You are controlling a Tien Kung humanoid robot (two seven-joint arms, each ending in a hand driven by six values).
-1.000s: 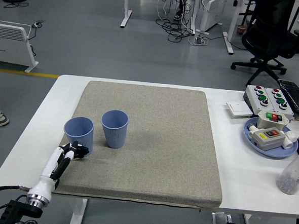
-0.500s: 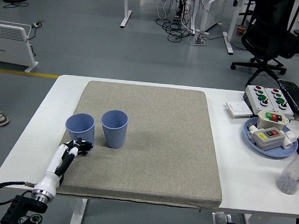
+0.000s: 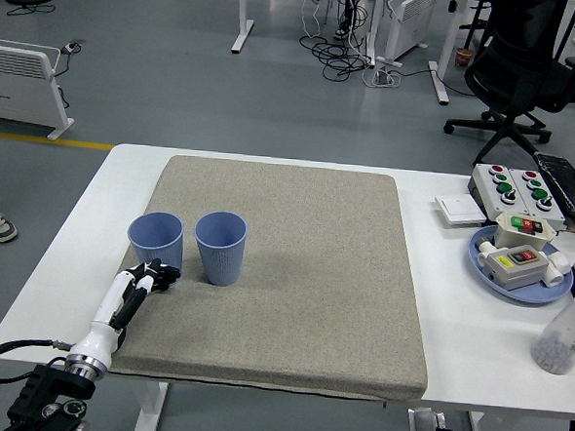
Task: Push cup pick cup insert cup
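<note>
Nudged up-frame since before, the left cup (image 3: 155, 239) nears the second cup (image 3: 219, 247). Left hand (image 3: 156, 274), fingers curled and holding nothing, presses its base. Pushing goes on; next a grasp.

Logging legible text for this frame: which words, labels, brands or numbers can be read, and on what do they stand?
No text is readable in this frame.
Left blue cup and right blue cup: plain, no print.
Button box with red and green buttons: any marks too small to read.
Switch units on the blue plate: labels too small to read.
Bottle with red cap: nothing legible.
Left hand: no marking visible.
</note>
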